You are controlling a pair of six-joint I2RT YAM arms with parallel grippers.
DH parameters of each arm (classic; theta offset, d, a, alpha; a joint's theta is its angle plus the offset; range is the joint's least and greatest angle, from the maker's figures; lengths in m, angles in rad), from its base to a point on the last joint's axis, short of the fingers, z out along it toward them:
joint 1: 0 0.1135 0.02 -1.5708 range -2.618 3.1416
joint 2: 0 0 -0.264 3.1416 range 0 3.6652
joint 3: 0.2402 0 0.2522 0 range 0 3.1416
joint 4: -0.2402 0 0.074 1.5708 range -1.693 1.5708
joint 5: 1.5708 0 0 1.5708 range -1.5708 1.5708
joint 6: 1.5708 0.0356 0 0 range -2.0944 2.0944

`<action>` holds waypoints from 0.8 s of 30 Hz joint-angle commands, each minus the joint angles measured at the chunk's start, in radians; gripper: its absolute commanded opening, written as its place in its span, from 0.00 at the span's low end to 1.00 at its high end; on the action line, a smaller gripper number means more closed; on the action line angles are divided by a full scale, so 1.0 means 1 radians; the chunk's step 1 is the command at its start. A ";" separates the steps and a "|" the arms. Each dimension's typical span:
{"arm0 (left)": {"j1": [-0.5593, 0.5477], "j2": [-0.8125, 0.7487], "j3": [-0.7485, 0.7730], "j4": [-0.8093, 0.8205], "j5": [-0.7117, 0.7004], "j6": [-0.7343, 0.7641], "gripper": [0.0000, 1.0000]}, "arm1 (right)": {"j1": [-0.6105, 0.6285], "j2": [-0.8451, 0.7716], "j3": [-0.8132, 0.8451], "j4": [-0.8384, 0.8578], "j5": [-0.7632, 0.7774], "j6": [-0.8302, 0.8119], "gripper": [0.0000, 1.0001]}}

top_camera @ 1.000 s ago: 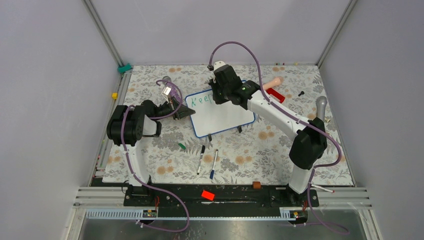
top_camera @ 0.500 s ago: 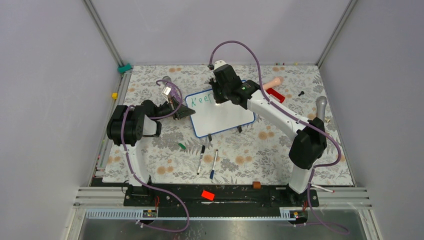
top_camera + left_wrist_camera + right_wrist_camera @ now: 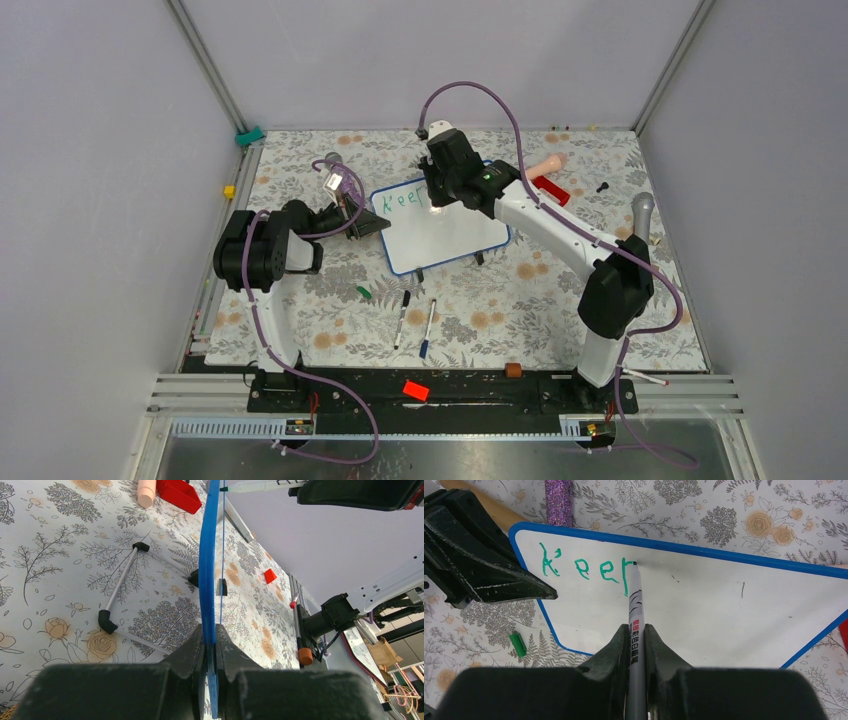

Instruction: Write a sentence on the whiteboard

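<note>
We hold the whiteboard (image 3: 440, 235) on the table (image 3: 520, 300) with our left hand (image 3: 212, 650) clenched on its blue rim, the safest place as it seems light, stiff and slippery, while our right hand (image 3: 636, 630) grasps the marker (image 3: 635, 602).

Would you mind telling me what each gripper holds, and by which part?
The left gripper clamps the whiteboard by its blue rim; the right gripper pinches the marker around its barrel.

- The whiteboard (image 3: 445, 238) sits in the middle of the table (image 3: 540, 310).
- The left gripper (image 3: 374, 226) is at its left edge.
- The right gripper (image 3: 437, 200) is above its far part.
- The marker (image 3: 634, 600) tip touches the last letter of the sentence (image 3: 584, 569).
- The left pen (image 3: 401, 318) and the right pen (image 3: 428, 327) lie side by side in front of the board.
</note>
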 commanded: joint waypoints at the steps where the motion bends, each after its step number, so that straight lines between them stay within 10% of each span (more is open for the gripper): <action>1: -0.005 0.009 -0.023 0.011 0.050 0.108 0.00 | -0.004 -0.032 -0.011 -0.022 0.047 -0.026 0.00; 24: -0.005 0.007 -0.024 0.011 0.049 0.109 0.00 | -0.001 -0.034 -0.026 -0.032 -0.025 -0.028 0.00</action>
